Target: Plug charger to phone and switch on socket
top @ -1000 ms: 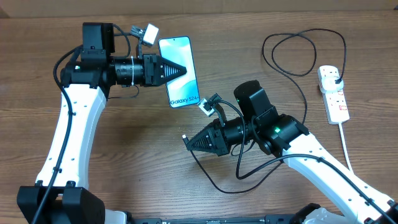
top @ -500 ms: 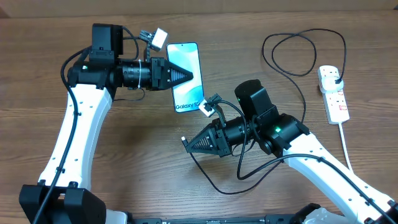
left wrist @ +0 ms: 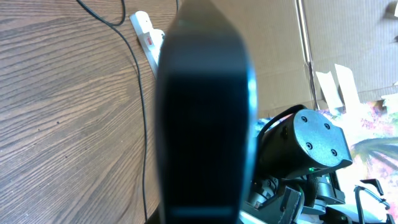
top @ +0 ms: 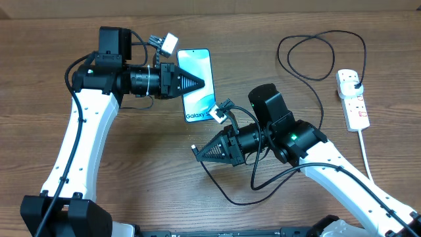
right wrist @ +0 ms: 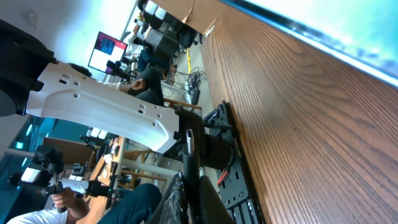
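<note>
Slim glossy phone (top: 200,66), slightly further right

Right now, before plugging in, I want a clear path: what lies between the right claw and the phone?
Nothing but bare table between the right claw and the phone, per the overhead view.

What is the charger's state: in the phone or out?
Out: the charger tip, held by the right tool, sits apart from the phone.

Overhead: even diffuse light, sharp, only soft faint shadows on the table (top: 164,171). Left wrist: dark close-up shape (left wrist: 205,124) fully out of focus, right edge overexposed. Right wrist: phone (right wrist: 348,25) screen glares blown-out cyan, blurred; background well lit.
</note>
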